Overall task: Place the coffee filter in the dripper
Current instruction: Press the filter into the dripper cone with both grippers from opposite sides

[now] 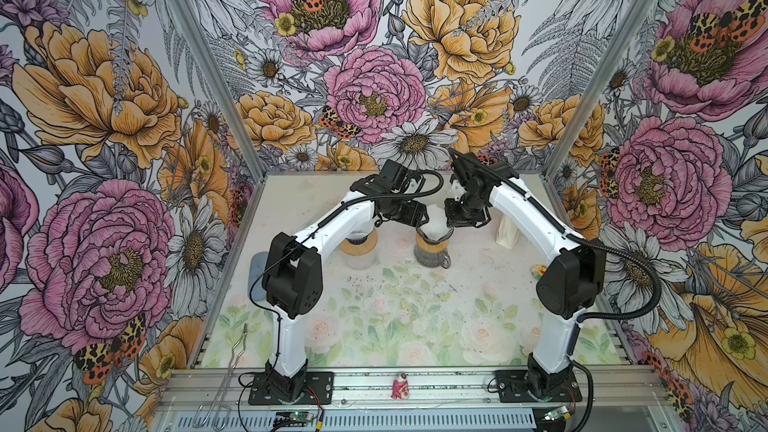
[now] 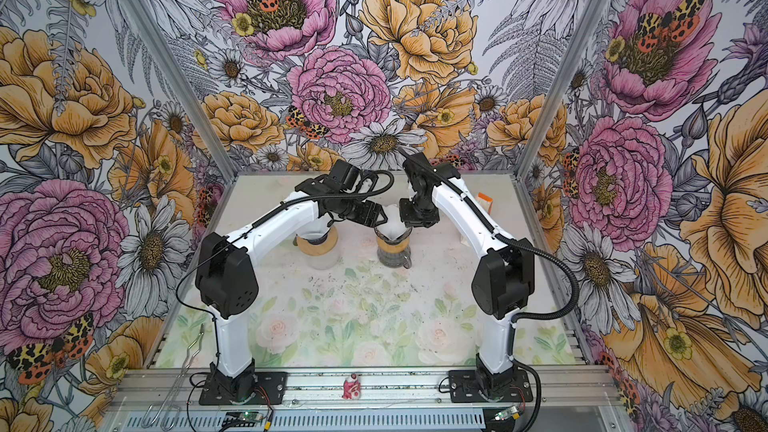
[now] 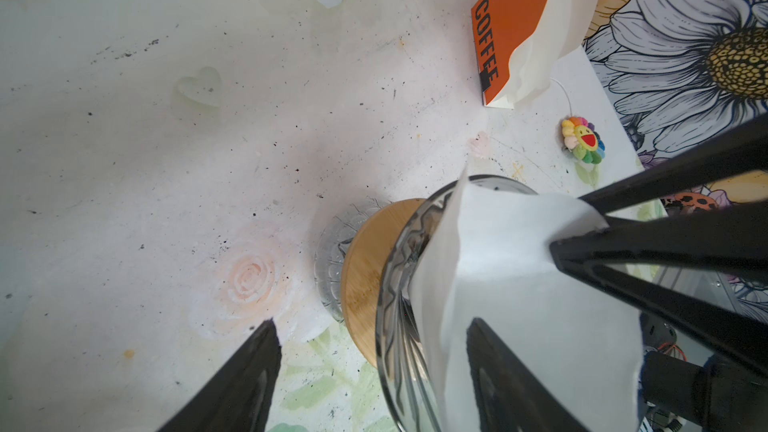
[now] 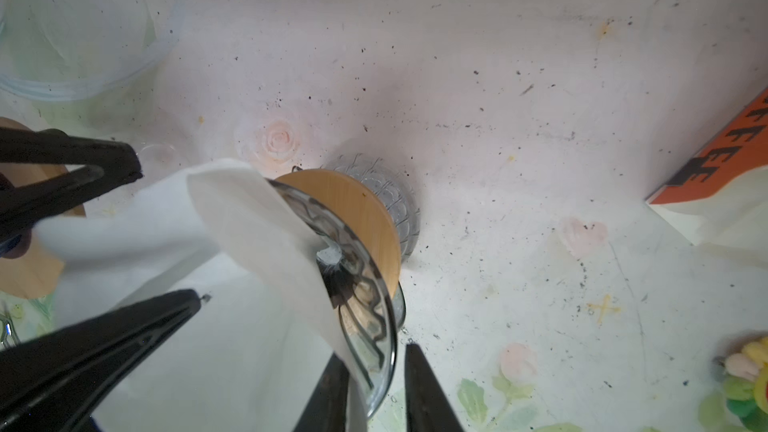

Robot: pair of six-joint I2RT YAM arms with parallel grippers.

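Pincers meet from opposite sides at the dripper (image 3: 395,284), which stands at the middle back of the tabletop (image 1: 395,317). The right pincer (image 4: 374,353) is narrowly parted, its jaws astride the dripper's glass rim and the edge of the coffee filter (image 4: 257,243) without clamping either. The left pincer (image 3: 372,322) is spread wide, one finger in front of the paper and the other well clear of it. The white filter sits point-down in the dripper, its long axis roughly upright and its open top standing well above the rim. A wooden collar (image 3: 365,268) seats the dripper on a glass carafe (image 4: 399,201). Both arms rise from the near rail with elbows bent and forearms angled inward. Dark specks dot the pale floral tabletop, an orange coffee bag (image 3: 511,22) stands off to the right, and bold flower wallpaper (image 1: 104,118) covers the walls.
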